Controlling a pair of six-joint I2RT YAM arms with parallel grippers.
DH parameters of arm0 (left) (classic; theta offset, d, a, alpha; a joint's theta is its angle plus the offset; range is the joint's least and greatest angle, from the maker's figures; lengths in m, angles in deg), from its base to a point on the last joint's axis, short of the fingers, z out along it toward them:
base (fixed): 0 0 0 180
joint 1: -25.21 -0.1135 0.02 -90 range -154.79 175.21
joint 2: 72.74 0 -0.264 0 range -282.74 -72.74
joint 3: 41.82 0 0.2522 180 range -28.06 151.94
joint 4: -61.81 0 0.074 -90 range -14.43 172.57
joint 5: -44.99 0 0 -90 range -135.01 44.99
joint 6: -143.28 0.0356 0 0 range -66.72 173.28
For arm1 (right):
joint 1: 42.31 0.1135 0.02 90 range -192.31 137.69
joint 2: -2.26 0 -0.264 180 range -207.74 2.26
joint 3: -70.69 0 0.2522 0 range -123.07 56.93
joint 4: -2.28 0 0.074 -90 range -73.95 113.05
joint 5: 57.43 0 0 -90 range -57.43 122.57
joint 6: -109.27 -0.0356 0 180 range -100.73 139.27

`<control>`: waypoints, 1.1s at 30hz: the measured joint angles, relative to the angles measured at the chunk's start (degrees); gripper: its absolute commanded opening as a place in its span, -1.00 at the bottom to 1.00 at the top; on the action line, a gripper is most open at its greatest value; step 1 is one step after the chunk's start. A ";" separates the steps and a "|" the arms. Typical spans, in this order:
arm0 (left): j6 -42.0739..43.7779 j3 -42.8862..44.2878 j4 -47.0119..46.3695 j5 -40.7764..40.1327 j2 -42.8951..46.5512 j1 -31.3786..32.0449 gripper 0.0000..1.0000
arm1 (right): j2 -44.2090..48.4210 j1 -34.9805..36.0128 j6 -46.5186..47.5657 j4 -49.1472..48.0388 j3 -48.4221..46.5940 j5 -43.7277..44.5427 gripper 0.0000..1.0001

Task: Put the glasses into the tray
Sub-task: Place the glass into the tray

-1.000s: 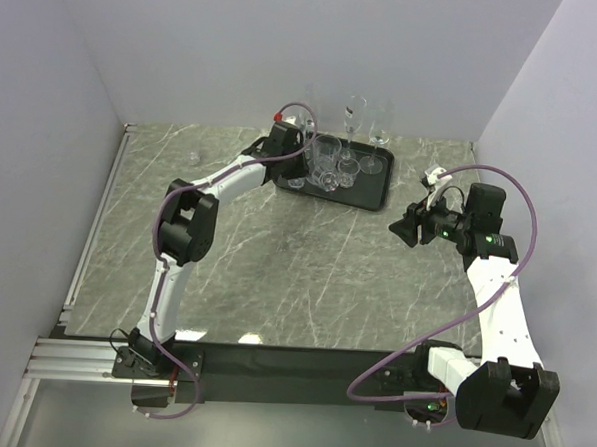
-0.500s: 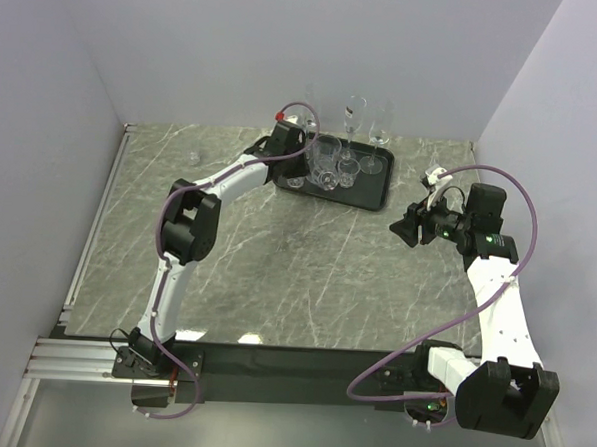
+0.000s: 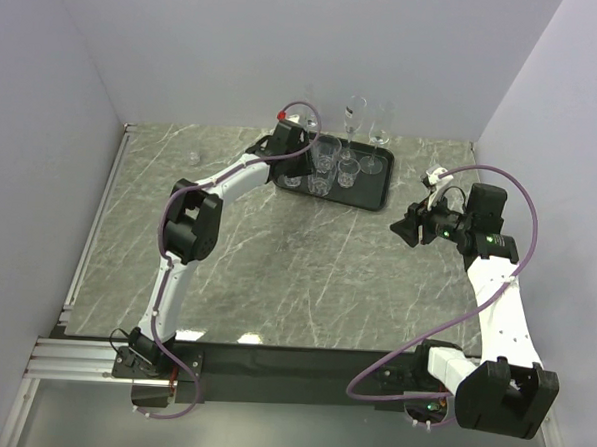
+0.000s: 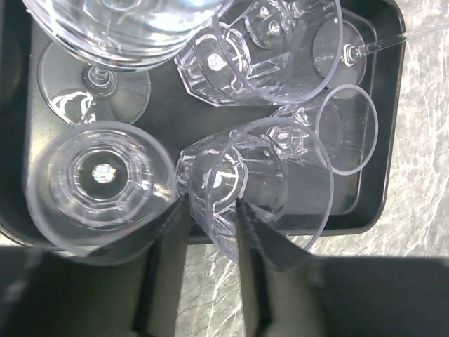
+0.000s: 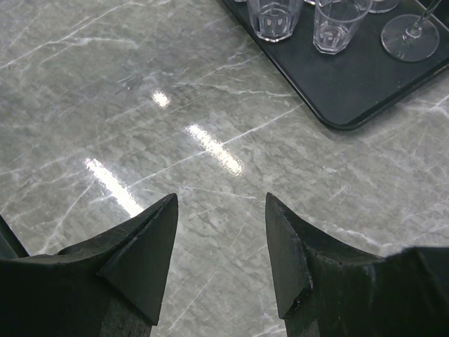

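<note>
Glasses are mostly bunched up on the black tray at the far side of the table, a mix of short ones and stemmed ones. From the left wrist view, the left gripper is right over the tray's near edge, open around the wall of one tumbler, one finger outside the glass and the other seemingly inside the rim. Can't tell if that tumbler is sitting flat on the tray or lifted a bit. Just beside it on the left is another short glass, touching or nearly so, another tumbler sits behind, and a wine glass has its foot on the tray in the back left. A couple of tall flutes stand along the tray's far edge, can't make out whether they're on it or just behind. The right gripper is well off to the right, fingers spread wide with nothing in them, hovering over bare marble near the tray's corner
</note>
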 measured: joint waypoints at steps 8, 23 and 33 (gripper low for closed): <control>1.46 -0.39 -0.48 0.68 0.26 0.28 0.13 | -0.02 -0.11 0.00 0.00 0.00 0.00 0.20; 6.95 -14.91 -5.31 1.79 17.49 0.48 0.40 | -0.02 -0.85 0.39 0.04 0.76 0.02 0.20; 10.03 -34.45 -9.18 -0.09 33.00 -2.69 0.49 | -0.02 -1.51 0.63 0.00 0.83 0.17 0.20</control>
